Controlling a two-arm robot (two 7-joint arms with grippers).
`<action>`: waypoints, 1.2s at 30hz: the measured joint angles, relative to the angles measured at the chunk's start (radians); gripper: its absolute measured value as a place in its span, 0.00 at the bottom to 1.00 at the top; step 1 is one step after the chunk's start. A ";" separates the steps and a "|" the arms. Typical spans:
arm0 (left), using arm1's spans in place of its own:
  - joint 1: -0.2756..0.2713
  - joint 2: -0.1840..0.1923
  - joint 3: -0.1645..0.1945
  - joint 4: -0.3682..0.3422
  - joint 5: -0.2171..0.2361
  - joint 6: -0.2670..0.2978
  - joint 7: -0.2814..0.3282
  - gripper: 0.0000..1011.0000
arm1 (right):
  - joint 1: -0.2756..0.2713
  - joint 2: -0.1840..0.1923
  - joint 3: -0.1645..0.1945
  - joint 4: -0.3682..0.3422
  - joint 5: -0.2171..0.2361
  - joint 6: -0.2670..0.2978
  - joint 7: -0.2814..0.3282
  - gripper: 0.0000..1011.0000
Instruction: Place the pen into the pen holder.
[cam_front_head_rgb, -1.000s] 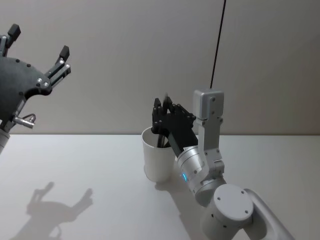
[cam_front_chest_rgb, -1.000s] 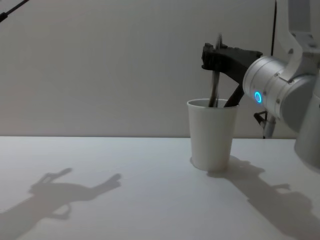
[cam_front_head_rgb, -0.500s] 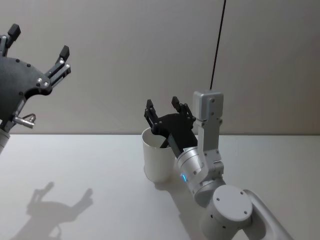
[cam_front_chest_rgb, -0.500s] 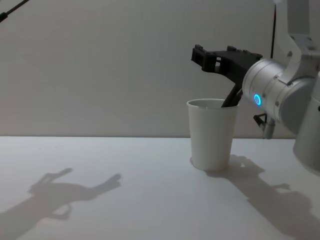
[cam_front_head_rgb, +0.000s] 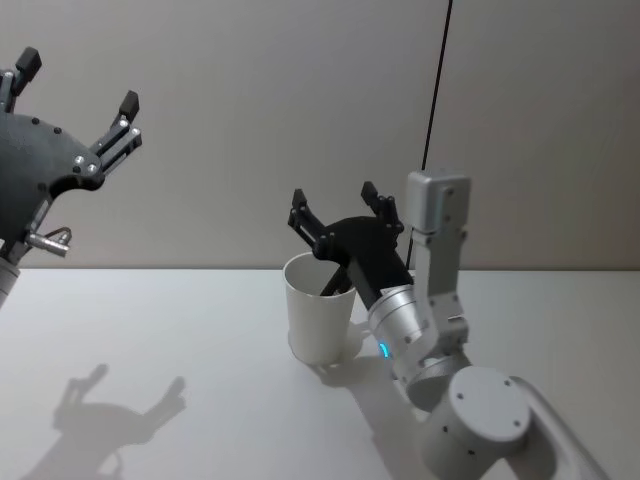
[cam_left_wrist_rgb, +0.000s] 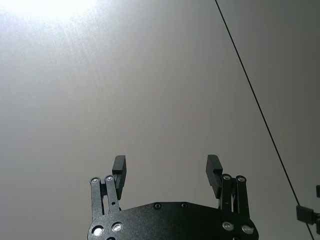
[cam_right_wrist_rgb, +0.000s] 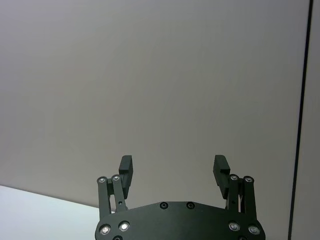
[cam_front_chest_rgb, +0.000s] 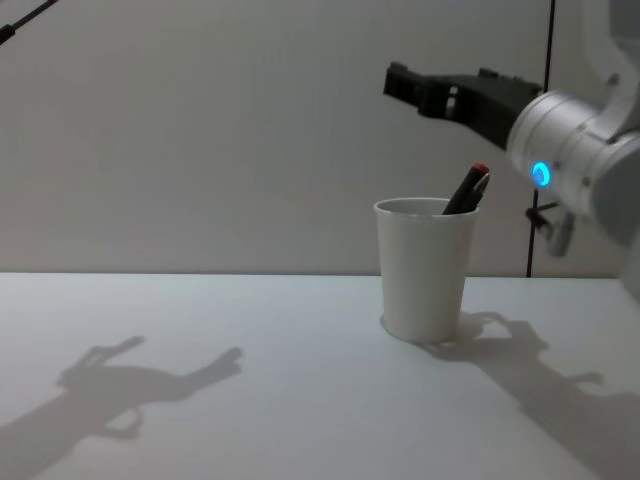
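The pen holder (cam_front_head_rgb: 318, 322), a white paper cup (cam_front_chest_rgb: 424, 270), stands upright on the table. The pen (cam_front_chest_rgb: 467, 188) is dark with a red end. It leans inside the cup against the rim's right side, and its top pokes above the rim. In the head view the pen (cam_front_head_rgb: 336, 284) shows as a dark bar inside the cup. My right gripper (cam_front_head_rgb: 335, 207) hovers open just above the cup (cam_front_chest_rgb: 442, 84), touching nothing, and its wrist view shows the gripper (cam_right_wrist_rgb: 173, 166) holding nothing. My left gripper (cam_front_head_rgb: 78, 82) is raised far to the left, open (cam_left_wrist_rgb: 166, 168).
The white table (cam_front_head_rgb: 150, 340) carries shadows of the left gripper at the front left. A thin black cable (cam_front_head_rgb: 435, 80) runs up the grey wall behind the right arm. The right arm's white links (cam_front_head_rgb: 440, 300) stand just right of the cup.
My right gripper opened and let go of the pen, which dropped into the cup and now leans on the rim. The gripper has risen and drawn back to the right.
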 joint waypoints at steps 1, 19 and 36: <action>0.000 0.000 0.000 0.000 0.000 0.000 0.000 0.99 | -0.003 0.003 0.003 -0.006 0.005 0.002 0.005 0.99; 0.000 0.000 0.000 0.000 0.000 0.000 0.000 0.99 | -0.094 0.107 0.099 -0.191 0.105 0.058 0.113 0.99; 0.020 0.021 0.057 0.024 -0.024 0.049 0.026 0.99 | -0.170 0.151 0.120 -0.237 0.108 0.068 0.128 0.99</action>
